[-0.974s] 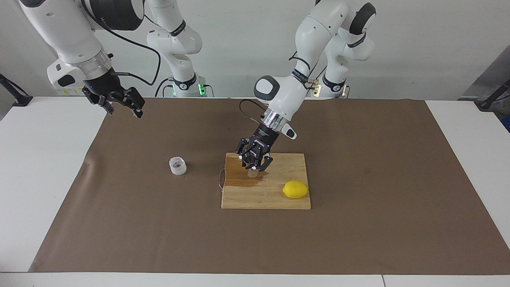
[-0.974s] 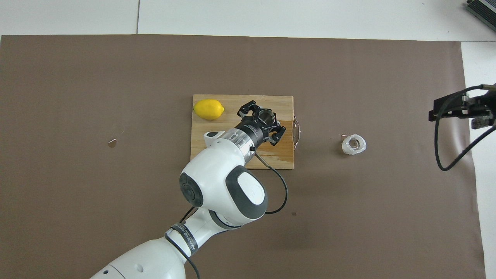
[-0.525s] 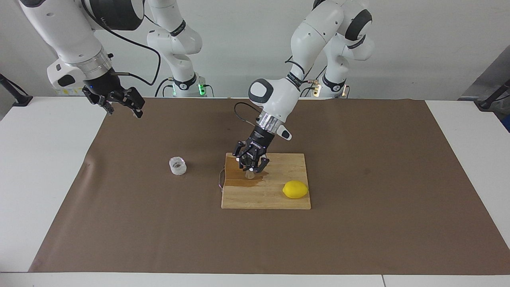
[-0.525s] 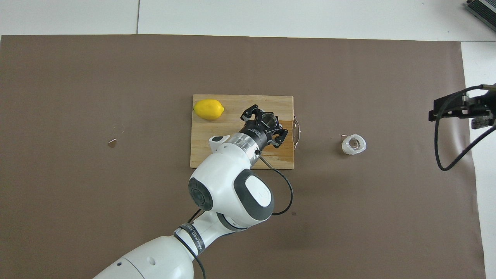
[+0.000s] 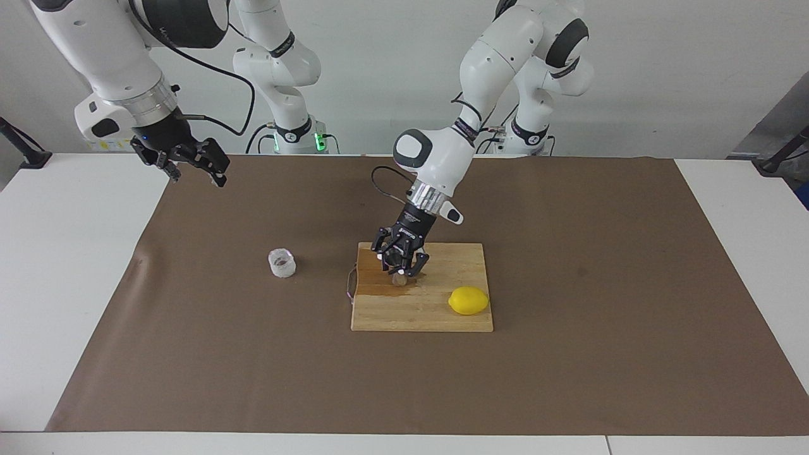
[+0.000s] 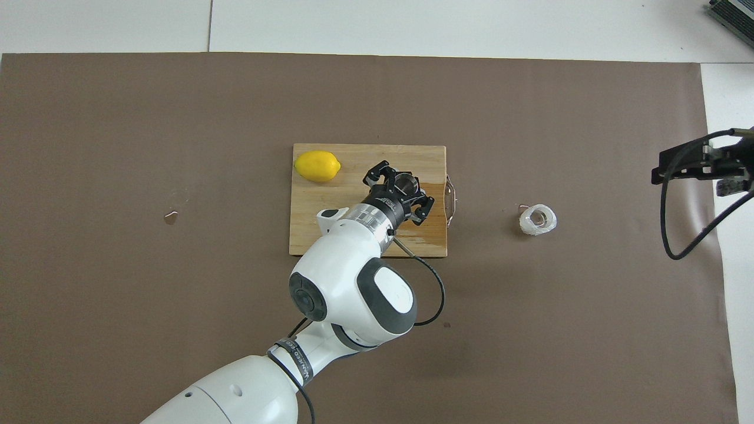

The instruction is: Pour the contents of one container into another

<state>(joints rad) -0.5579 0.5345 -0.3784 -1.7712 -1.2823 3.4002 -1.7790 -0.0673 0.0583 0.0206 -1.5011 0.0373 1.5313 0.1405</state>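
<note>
The jigger (image 5: 399, 278) is held at frame centre, in the left pincer (image 5: 400, 265), whose closed fingers grip it; cup (image 5: 282, 263) lies left. The right pincer (image 5: 189, 165) waits, fingers apart.

A jigger (image 6: 405, 183) is held over, and a lemon (image 5: 468, 300) set on, a cutting board (image 5: 436, 315) at mid-table, the lemon farther from the robots; a cup (image 5: 282, 263) is placed beside the board, toward the right arm's end.

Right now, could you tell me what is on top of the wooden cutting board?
On the cutting board lie a lemon and a wet patch. The steel jigger is held above it by the left end effector, which covers most of it.
</note>
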